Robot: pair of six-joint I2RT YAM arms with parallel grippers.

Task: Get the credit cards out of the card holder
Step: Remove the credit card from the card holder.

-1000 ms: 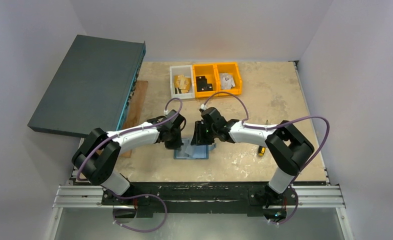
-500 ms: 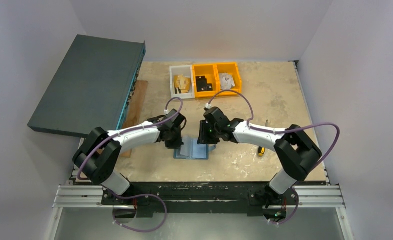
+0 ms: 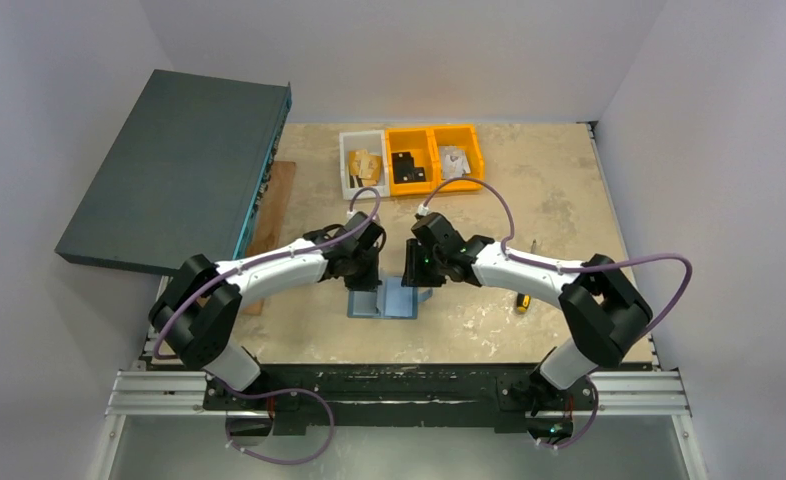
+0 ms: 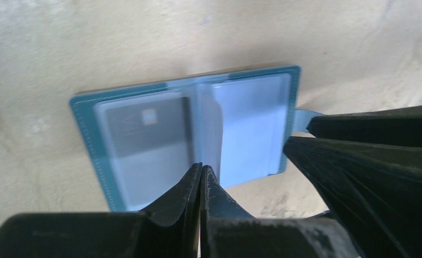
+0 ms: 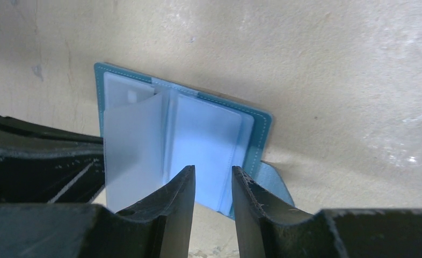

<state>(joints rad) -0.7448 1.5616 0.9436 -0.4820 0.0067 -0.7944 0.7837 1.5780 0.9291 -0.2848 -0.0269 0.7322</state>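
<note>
Fingertips of the left gripper are seen pressed tight together with a translucent leaf of the holder between them, poised over the near edge of the card holder at its fold. The right gripper is held with its jaws parted by a narrow gap, and nothing is gripped there; only a pale pocket is seen through the gap.

The card holder is laid open and flat on the table between the two grippers, with its light blue pockets turned upward. A silvery-grey card with a pale chip is lodged in the pocket on the left arm's side, dulled by the clear sleeve over it. The translucent leaf is raised from the fold, and part of that pocket is hidden by it in the right wrist view. What the other pocket holds cannot be made out, possibly because of blur. The closing tab is partly covered by the right gripper's dark body.

From above, much of the holder is masked by both wrists. Three bins are set at the far edge, their contents too small to be named.
</note>
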